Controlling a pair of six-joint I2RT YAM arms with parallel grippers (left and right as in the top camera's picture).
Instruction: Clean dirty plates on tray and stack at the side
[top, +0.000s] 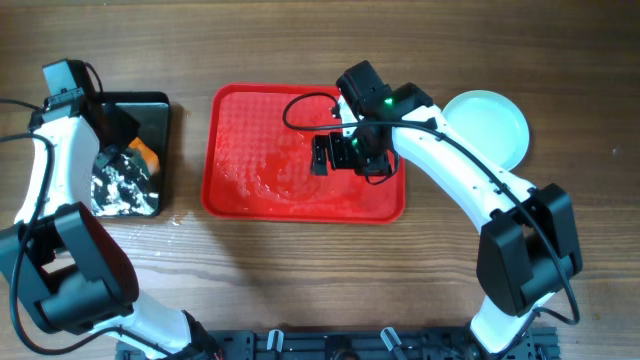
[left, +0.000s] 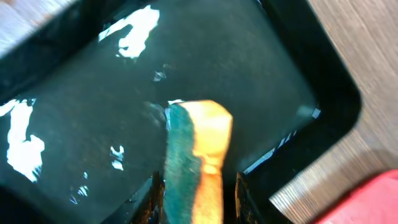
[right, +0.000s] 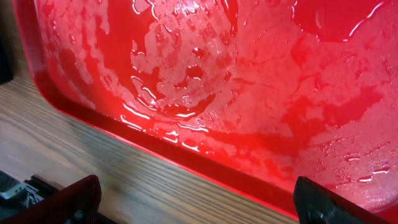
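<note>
The right claw (top: 335, 152) is spread wide with nothing between its fingers (right: 68, 199). It hangs over the right part of the red tray (top: 250, 130), whose textured floor is wet and glistening. The right wrist view shows the tray's rim and the wooden table (top: 400, 280) beyond it. The plates (top: 495, 120) lie off the tray, on the table just right of its far right corner. They are to the right of this claw, with the arm crossing their left edge. How many are stacked there cannot be told.

At the left, the left claw (left: 198, 199) has an orange and green sponge (left: 199, 143) between its fingers, over the black tray (top: 150, 105). They pinch it. White glare (top: 125, 185) lies on the near part of that tray.
</note>
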